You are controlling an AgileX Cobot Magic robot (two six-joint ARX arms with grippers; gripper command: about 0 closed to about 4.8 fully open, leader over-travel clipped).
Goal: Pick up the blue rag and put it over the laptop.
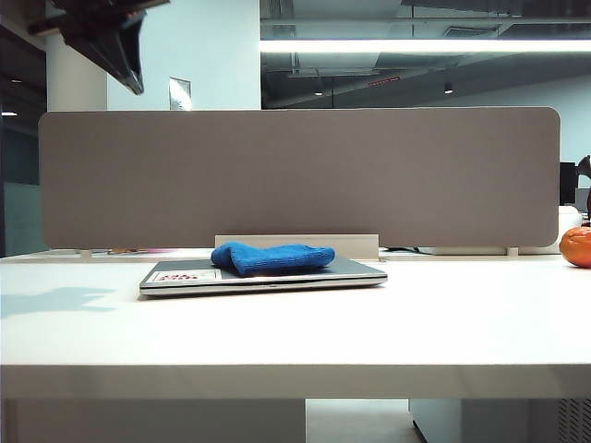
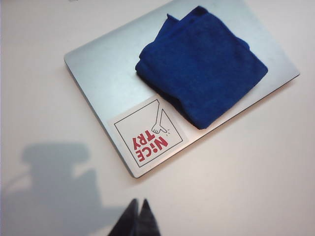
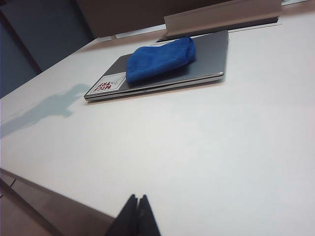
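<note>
While rag lies on lid: task looks done.
Left gripper (image 2: 139,216): clenched empty, raised at upper left of the exterior view (image 1: 120,46).
Blue rag (image 1: 274,257): folded on the laptop (image 1: 360,269), centre frame, long axis along the lid, beside the sticker (image 2: 147,138).
Right gripper (image 3: 138,214): clenched empty, low over the table (image 3: 206,147); rag well ahead.

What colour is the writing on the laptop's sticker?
Red on the white sticker; the left wrist view shows it best.

Exterior level frontal; wrists overhead and oblique.
</note>
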